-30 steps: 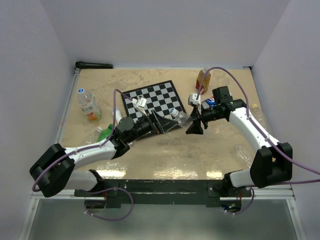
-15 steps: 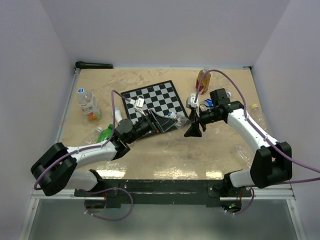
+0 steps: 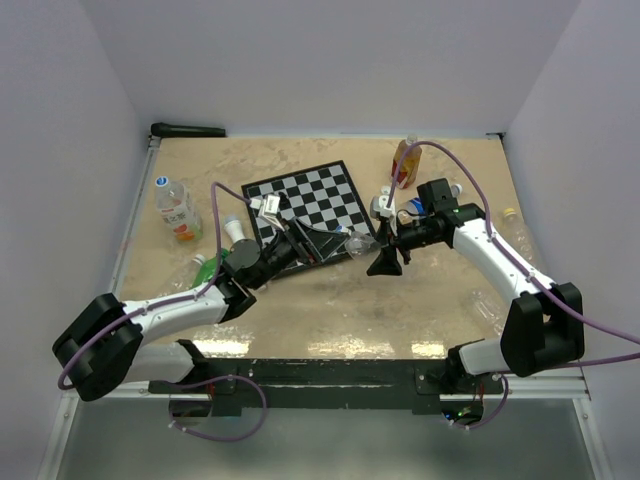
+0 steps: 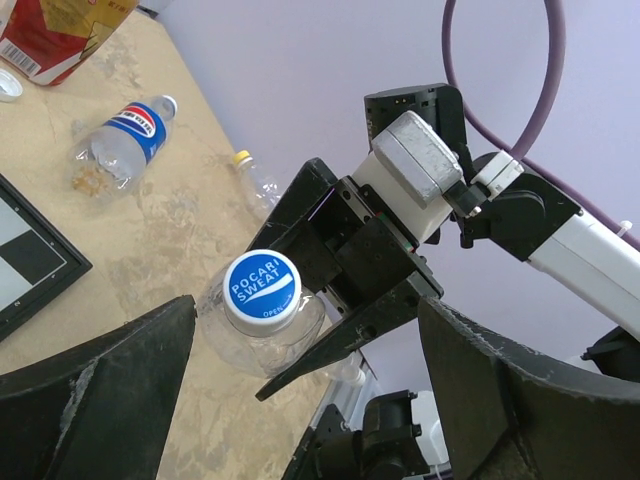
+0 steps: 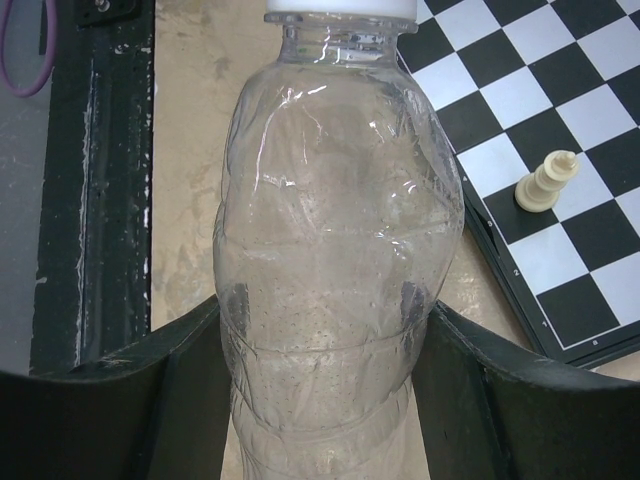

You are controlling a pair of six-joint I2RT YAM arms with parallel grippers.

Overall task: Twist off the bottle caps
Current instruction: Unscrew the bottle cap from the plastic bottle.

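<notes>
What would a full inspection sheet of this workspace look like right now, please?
Surface: beige stone-look table, nothing spilled seen.
Job's things: blue-and-white cap on the clear bottle; green-capped bottle lies to the left.
Clutter: chessboard, cream chess piece on it.
End effectors: right end effector clamps the clear bottle; left end effector open around the cap, not touching.
Cables: purple cables arch over both arms.
Surroundings: pale walls on three sides; black bar, far-left corner.
</notes>
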